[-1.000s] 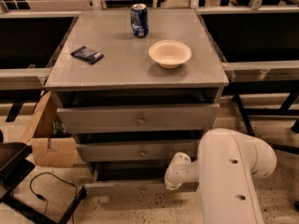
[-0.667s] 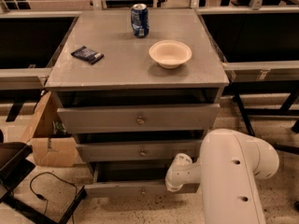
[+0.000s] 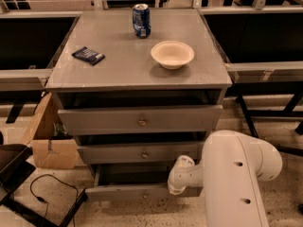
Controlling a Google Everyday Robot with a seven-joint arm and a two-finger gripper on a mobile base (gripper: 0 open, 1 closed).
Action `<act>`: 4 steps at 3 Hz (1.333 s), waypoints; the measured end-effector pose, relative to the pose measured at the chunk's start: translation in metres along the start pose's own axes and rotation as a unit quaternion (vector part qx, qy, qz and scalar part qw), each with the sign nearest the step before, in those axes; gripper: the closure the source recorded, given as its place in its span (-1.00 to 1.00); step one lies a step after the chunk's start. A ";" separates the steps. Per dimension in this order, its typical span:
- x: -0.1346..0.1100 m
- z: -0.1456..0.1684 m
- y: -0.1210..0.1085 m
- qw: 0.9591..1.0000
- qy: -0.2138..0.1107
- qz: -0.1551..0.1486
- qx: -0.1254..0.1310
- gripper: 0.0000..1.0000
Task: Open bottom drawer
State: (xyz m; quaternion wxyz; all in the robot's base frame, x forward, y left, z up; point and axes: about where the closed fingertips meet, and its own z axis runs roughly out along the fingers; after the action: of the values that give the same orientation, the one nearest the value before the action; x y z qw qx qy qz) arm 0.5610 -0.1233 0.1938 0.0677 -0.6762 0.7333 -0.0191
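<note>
The grey desk (image 3: 124,70) stood at the centre of the view with three drawers down its front. On its top, a blue soda can (image 3: 141,20) stood upright at 12 o'clock near the back edge. A cream bowl (image 3: 172,54) sat to the right of the middle of the top, apart from the can, and a dark flat packet (image 3: 88,56) lay near the left edge.

The top drawer (image 3: 104,121) and the middle drawer (image 3: 109,153) each showed a small round brass knob at mid-front. The bottom drawer (image 3: 128,192), at 6 o'clock under the other two, stood pulled out a little, with a dark gap showing between its front panel and the middle drawer.

The white robot arm (image 3: 236,178) filled the 5 o'clock corner of the view. The gripper (image 3: 177,182) was at the arm's end, right against the bottom drawer's front panel towards its right side. Whether the gripper was clenched or released could not be told

A cardboard box (image 3: 49,148) sat on the floor at 9 o'clock from the drawers, with a black cable (image 3: 45,193) looped at 7 o'clock
</note>
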 end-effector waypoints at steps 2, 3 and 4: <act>0.006 -0.001 0.014 1.000 0.001 0.004 -0.013 1.00; 0.004 -0.002 0.012 1.000 0.002 0.005 -0.014 1.00; 0.004 -0.002 0.012 1.000 0.002 0.005 -0.014 0.63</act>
State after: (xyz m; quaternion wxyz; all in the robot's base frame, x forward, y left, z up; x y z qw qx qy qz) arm 0.5489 -0.1264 0.1938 0.0572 -0.6737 0.7367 -0.0096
